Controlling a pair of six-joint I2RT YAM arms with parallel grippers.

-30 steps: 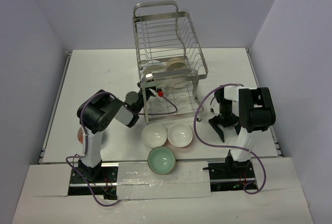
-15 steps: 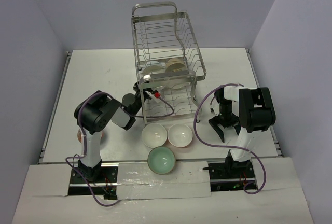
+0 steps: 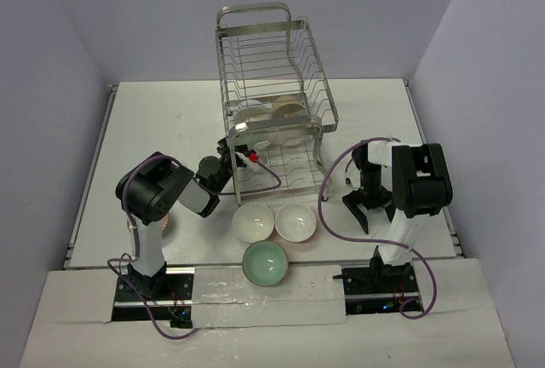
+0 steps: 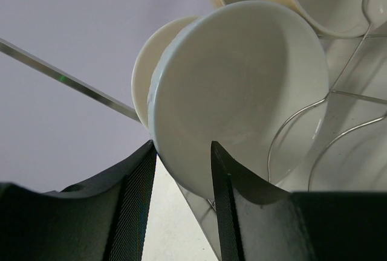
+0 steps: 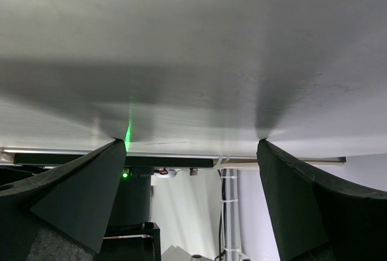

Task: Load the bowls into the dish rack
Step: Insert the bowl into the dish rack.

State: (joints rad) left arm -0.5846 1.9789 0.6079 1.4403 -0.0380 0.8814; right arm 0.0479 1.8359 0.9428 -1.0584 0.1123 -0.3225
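Observation:
The dish rack (image 3: 271, 78) stands at the table's middle back, with bowls (image 3: 288, 110) showing in its lower tier. My left gripper (image 3: 239, 152) reaches into that tier's left front. In the left wrist view a white bowl (image 4: 242, 86) stands on edge among the rack's wires (image 4: 290, 134), a second one (image 4: 144, 70) just behind it. The left gripper (image 4: 181, 176) is open, its fingers (image 4: 136, 206) straddling the bowl's lower rim with a gap. On the table lie two white bowls (image 3: 253, 221) (image 3: 295, 221) and a mint green bowl (image 3: 265, 263). My right gripper (image 3: 368, 209) hangs open over the table, empty (image 5: 190, 146).
An orange-red patterned bowl (image 3: 133, 224) lies mostly hidden behind the left arm's column. White walls close in the table on the left, back and right. The right arm's purple cable (image 3: 326, 206) loops beside the right white bowl.
The left jaws have opened off the white bowl, which stays standing in the lower tier. The left arm drew back a little and the rack settled slightly leftward. The right arm held still.

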